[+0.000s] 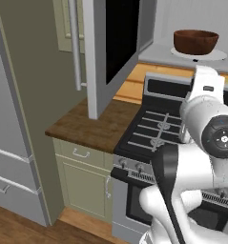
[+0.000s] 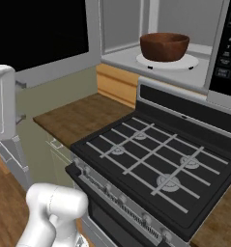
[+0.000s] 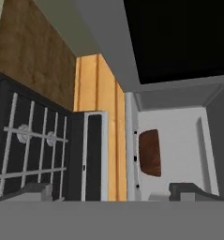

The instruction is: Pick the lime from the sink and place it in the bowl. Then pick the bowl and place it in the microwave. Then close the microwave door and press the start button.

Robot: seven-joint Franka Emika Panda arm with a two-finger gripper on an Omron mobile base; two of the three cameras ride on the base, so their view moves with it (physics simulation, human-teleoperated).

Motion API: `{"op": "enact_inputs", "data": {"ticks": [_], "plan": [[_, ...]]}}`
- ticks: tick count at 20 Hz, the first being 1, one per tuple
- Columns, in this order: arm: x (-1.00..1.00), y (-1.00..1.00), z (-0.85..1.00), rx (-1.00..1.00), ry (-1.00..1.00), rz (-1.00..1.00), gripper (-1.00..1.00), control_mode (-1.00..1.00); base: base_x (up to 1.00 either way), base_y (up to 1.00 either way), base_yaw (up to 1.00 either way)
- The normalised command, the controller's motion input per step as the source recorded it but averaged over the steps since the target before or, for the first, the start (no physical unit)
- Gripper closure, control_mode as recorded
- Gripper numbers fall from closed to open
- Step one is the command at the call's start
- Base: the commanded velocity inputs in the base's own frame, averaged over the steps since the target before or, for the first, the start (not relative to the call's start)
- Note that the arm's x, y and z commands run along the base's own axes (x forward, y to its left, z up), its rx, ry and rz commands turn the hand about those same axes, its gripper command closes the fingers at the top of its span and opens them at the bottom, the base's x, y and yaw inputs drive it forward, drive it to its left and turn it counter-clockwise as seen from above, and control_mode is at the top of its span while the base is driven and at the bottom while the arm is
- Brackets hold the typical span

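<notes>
Arm raised over the oven range (image 2: 151,159), wrist rolled so the hand view is turned sideways. Gripper (image 3: 114,191) spread wide, nothing between the fingertips (image 3: 36,191), pointed toward the microwave (image 2: 204,72).

One bowl (image 2: 164,46), dark brown, sits upright on one white round plate (image 2: 194,61) inside the microwave cavity. One microwave door (image 1: 98,57), swung fully open, hangs out over the wooden counter (image 1: 87,126). Lime: cannot tell; bowl's inside not visible from here.
</notes>
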Motion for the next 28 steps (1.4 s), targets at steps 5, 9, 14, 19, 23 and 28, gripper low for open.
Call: {"op": "enact_inputs", "data": {"ticks": [5,9,14,19,23,28], "plan": [[-0.45,0.90,-0.02,0.14,-0.07,-0.15,-1.00,-1.00,0.00,0.00,0.00],[-0.27,1.00,-0.01,0.10,-0.14,-0.14,-1.00,-1.00,0.00,0.00,0.00],[0.05,1.00,-0.19,-0.02,-0.10,-0.11,-1.00,-1.00,0.00,0.00,0.00],[0.42,1.00,-0.36,-0.13,0.00,-0.05,-1.00,-1.00,0.00,0.00,0.00],[0.51,0.94,-0.42,-0.07,0.00,-0.06,-1.00,-1.00,0.00,0.00,0.00],[0.71,0.86,-0.44,0.00,0.00,-0.07,-1.00,-1.00,0.00,0.00,0.00]]}}
